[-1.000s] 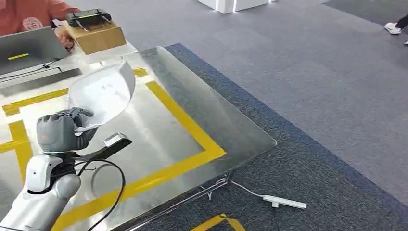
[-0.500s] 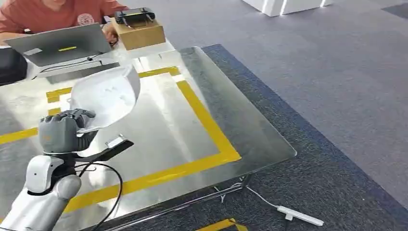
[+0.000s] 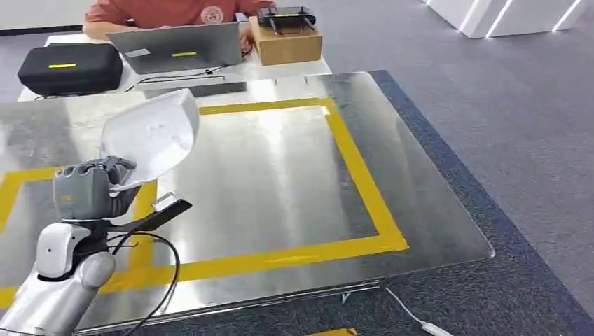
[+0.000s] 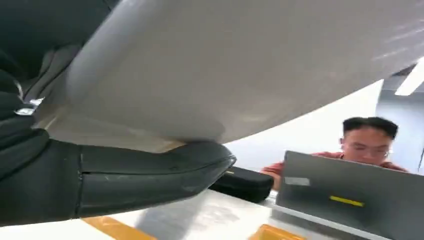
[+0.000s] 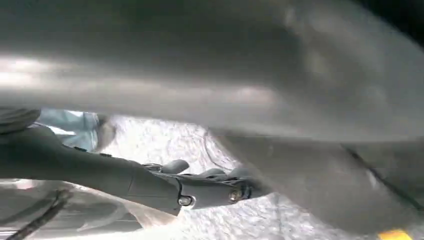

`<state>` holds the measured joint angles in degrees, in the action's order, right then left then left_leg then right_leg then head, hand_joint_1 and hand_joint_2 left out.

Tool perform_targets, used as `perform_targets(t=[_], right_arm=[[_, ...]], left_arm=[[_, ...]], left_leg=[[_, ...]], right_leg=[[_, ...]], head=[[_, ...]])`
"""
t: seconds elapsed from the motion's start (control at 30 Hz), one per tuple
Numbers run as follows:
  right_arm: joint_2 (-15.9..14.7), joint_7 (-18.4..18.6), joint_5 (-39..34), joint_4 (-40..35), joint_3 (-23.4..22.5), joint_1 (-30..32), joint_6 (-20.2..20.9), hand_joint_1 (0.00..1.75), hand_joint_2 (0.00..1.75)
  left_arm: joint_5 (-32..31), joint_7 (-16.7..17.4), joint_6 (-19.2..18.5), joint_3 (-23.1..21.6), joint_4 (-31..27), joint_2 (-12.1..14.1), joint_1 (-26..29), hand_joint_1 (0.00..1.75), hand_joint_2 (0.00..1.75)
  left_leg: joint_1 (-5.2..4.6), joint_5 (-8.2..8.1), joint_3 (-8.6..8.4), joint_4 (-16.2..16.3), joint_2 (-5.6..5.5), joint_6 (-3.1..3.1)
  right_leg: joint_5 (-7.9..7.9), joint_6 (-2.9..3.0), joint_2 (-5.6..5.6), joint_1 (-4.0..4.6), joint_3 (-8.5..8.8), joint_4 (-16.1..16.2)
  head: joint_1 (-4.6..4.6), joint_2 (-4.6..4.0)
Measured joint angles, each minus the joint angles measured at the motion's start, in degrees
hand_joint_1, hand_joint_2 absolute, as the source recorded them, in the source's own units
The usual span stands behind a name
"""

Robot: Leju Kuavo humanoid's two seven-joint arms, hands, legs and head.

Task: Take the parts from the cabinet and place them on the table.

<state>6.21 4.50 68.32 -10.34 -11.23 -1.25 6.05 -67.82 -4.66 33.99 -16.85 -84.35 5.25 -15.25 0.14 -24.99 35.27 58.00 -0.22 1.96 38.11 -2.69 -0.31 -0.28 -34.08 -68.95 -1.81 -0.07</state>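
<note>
The left robot hand (image 3: 91, 189), at about eight o'clock in the head view, is clamped on the lower edge of a white curved shell part (image 3: 150, 136), which it holds aloft above the near-left portion of the steel bench (image 3: 294, 189). The part rises from the fingers toward one o'clock, tilted and clear of the surface; the left wrist view shows its pale underside (image 4: 240, 65) lying across a dark thumb (image 4: 150, 170), with the bench beneath it. The right robot hand (image 5: 210, 187) appears low in its own wrist view, over speckled carpet; the picture is dim and largely blocked by a grey surface, so whether its fingers are apart or together cannot be told.

The step in hand looks to be the carry-and-place: the part is out of the cabinet and over the bench, not yet set down. The next move, by this reading, calls for lowering the arm until the shell rests on the steel, probably within the yellow tape rectangle (image 3: 357, 175) toward two o'clock, then loosening the fingers without tipping the curved piece.

Beyond the bench, at twelve o'clock, a person in a red shirt (image 3: 168, 10) sits behind a grey laptop (image 3: 178, 45). A black case (image 3: 70, 66) lies at eleven o'clock, and a cardboard box (image 3: 287, 45) carrying a dark handheld controller (image 3: 286, 15) stands at one o'clock.
</note>
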Motion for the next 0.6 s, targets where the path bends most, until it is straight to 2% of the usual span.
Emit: perform_targets(t=[0.03, 0.07, 0.1, 0.13, 0.17, 0.2, 0.23, 0.27, 0.37, 0.4, 0.43, 0.47, 0.5, 0.53, 0.57, 0.6], right_arm=[[0.0, -0.22, -0.07, 0.0, 0.0, 0.02, 0.0, 0.0, 0.0], [0.0, -0.55, -0.15, 0.0, 0.0, -0.14, 0.0, 0.0, 0.0], [0.0, -0.61, -0.15, 0.0, 0.0, -0.41, 0.0, 0.0, 0.0], [0.0, -0.48, -0.13, 0.0, 0.0, -0.52, 0.0, 0.0, 0.0], [0.0, -0.28, -0.04, 0.0, 0.0, -0.44, 0.0, 0.0, 0.0], [0.0, -0.11, -0.02, 0.0, 0.0, -0.37, -0.04, 0.0, 0.0], [0.0, -0.04, 0.0, 0.06, 0.0, -0.34, -0.02, 0.0, 0.0], [0.0, -0.04, 0.02, 0.09, 0.0, -0.24, -0.02, 0.0, 0.0], [0.0, -0.13, 0.04, 0.07, 0.02, -0.28, -0.09, 0.0, 0.0], [0.24, -0.24, 0.07, 0.07, 0.0, -0.45, -0.11, 0.0, 0.0], [0.13, -0.22, 0.07, 0.09, 0.02, -0.27, -0.13, 0.0, 0.0], [0.13, -0.24, 0.07, 0.09, 0.02, -0.08, -0.17, 0.0, 0.0], [0.13, -0.26, 0.07, 0.09, 0.0, 0.1, -0.17, 0.0, 0.0], [0.13, -0.26, 0.07, 0.09, 0.02, 0.21, -0.17, 0.0, 0.0], [0.11, -0.26, 0.07, 0.09, 0.0, 0.29, -0.2, 0.0, 0.0], [0.09, -0.26, 0.07, 0.09, 0.0, 0.33, -0.26, 0.0, 0.0]], left_arm=[[0.0, 0.0, 0.0, 0.0, 0.0, 0.0, 0.14, 1.75, 1.75], [0.0, 0.0, -0.02, 0.0, 0.0, 0.0, 0.28, 1.75, 1.75], [0.0, 0.0, -0.02, 0.0, 0.0, 0.0, 0.32, 1.75, 1.75], [0.0, 0.0, -0.04, -0.02, 0.0, 0.0, 0.28, 1.75, 1.75], [0.0, 0.0, -0.04, -0.02, 0.0, 0.0, 0.25, 1.75, 1.75], [0.0, 0.0, -0.02, -0.02, 0.0, 0.0, 0.24, 1.75, 1.75], [0.0, 0.02, -0.02, 0.0, 0.0, 0.0, 0.26, 1.75, 1.75], [0.0, 0.07, -0.07, -0.02, 0.0, 0.0, 0.13, 1.75, 1.75], [0.0, 0.11, -0.09, 0.02, -0.04, 0.17, 0.6, 1.75, 1.75], [0.0, 0.17, -0.09, 0.04, -0.09, 0.28, 0.76, 1.75, 1.75], [0.0, 0.17, -0.11, 0.05, -0.11, 0.28, 0.5, 1.75, 1.75], [0.0, 0.17, -0.11, 0.04, -0.11, 0.28, 0.32, 1.75, 1.75], [0.0, 0.17, -0.13, 0.04, -0.11, 0.24, 0.36, 1.75, 1.75], [0.0, 0.17, -0.15, 0.04, -0.09, 0.24, 0.54, 1.75, 1.75], [0.0, 0.17, -0.17, 0.04, -0.09, 0.28, 0.7, 1.75, 1.75], [0.0, 0.22, -0.17, 0.04, -0.09, 0.28, 0.83, 1.75, 1.75]], left_leg=[[-0.01, -0.02, 0.0, 0.02, -0.7, 0.02], [-0.01, -0.04, -0.08, 0.03, -1.4, 0.05], [0.0, -0.05, -0.2, 0.05, -2.2, 0.04], [0.0, -0.06, -0.27, 0.08, -3.02, 0.04], [0.0, -0.09, -0.36, 0.13, -3.87, -0.02], [0.03, -0.13, -0.4, 0.2, -4.67, -0.09], [-0.07, -0.06, -0.23, 0.28, -5.27, -0.45], [-0.08, -0.02, 0.3, 0.7, -6.1, -0.73], [0.21, 0.89, 0.93, 0.14, -7.82, -2.1], [0.02, 0.44, 1.11, 0.49, -6.29, -2.24], [-0.34, -0.68, 1.68, 1.89, -3.27, -2.54], [-0.27, -2.73, 3.26, 5.49, -1.54, -2.8], [-0.11, -4.86, 5.4, 10.23, -0.76, -3.01], [0.05, -6.55, 7.47, 14.71, -0.46, -3.15], [0.17, -7.22, 8.86, 17.62, -0.42, -3.28], [0.29, -6.51, 8.91, 17.72, -0.38, -3.32]], right_leg=[[1.21, -0.03, 0.17, 0.05, -2.39, -4.23], [1.04, -0.02, 0.3, 0.18, -3.72, -6.3], [-0.62, 0.07, 0.32, 0.24, -3.58, -5.35], [-3.27, 0.2, 0.41, 0.21, -2.44, -2.32], [-6.28, 0.39, 0.78, 0.14, -0.58, 2.39], [-9.16, 0.62, 2.09, 0.01, 1.46, 7.73], [-8.56, 0.8, 4.9, -0.24, 2.31, 9.6], [-8.27, 0.94, 5.05, -0.43, 3.02, 11.48], [-8.27, 1.88, 3.52, -0.15, 3.43, 11.44], [-8.64, 2.44, 2.6, -0.64, 3.68, 11.98], [-8.64, 2.68, 2.01, -0.6, 3.84, 12.01], [-8.51, 2.91, 1.18, -0.51, 3.95, 12.01], [-8.38, 3.11, 0.3, -0.39, 4.07, 11.99], [-8.29, 3.2, -0.43, -0.36, 4.1, 11.98], [-8.19, 3.2, -1.21, -0.35, 4.14, 11.93], [-8.06, 3.22, -1.84, -0.32, 4.26, 11.93]], head=[[-0.02, 0.0], [0.0, 0.0], [-0.04, 0.0], [-0.02, 0.0], [-0.02, 0.0], [-0.02, 0.0], [0.06, 0.0], [0.09, 0.0], [0.02, 0.0], [-0.04, 0.0], [0.37, 0.0], [0.7, 0.0], [0.57, 0.0], [0.68, 0.0], [0.65, 0.0], [0.66, 0.0]])
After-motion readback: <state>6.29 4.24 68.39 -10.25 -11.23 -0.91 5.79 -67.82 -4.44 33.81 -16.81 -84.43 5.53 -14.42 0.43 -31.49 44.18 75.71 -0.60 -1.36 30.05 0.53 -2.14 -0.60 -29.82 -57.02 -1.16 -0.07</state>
